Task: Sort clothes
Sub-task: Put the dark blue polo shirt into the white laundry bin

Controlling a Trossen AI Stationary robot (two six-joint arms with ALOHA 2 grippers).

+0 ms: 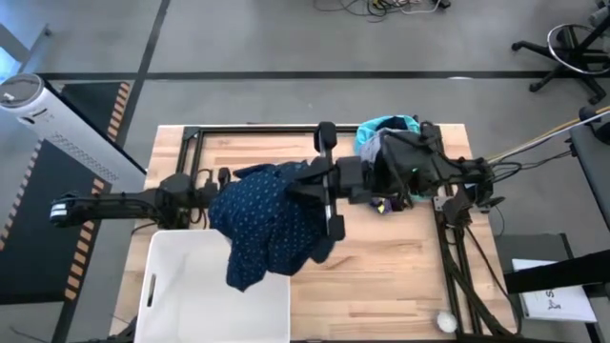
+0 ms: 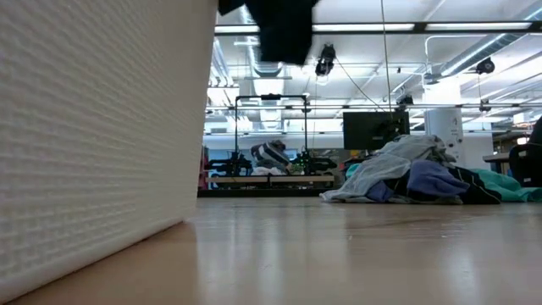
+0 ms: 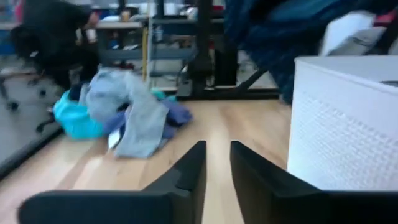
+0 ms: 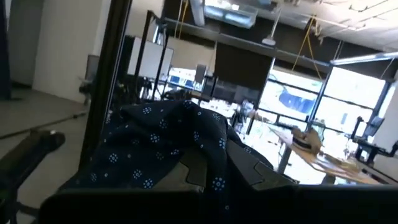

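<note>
My right gripper [image 1: 303, 185] is shut on the large navy dotted garment [image 1: 267, 224], held high over the middle of the table and the far right corner of the white bin [image 1: 191, 295]. The garment's lower end shows at the top of the low view [image 2: 279, 30]. The other clothes, teal, grey, lavender and black, lie in a pile at the far right [image 1: 396, 148], which also shows in the low view [image 2: 415, 180] and the left wrist view [image 3: 127, 115]. My left gripper [image 3: 216, 167] is empty and low beside the bin's far side, its fingers a narrow gap apart. My right gripper holds the navy garment by a bunched part near its top [image 4: 186, 134]. The cloth drapes over the fingers and hides the place of contact. The fingers come about level from the table's right. The garment hangs slack below them, clear of the table.
The white bin stands at the near left, and its wall fills the left of the low view [image 2: 93, 127]. A small white ball [image 1: 445, 323] lies at the near right. Bare wood lies between bin and pile. A black frame [image 1: 191, 133] edges the table's far side.
</note>
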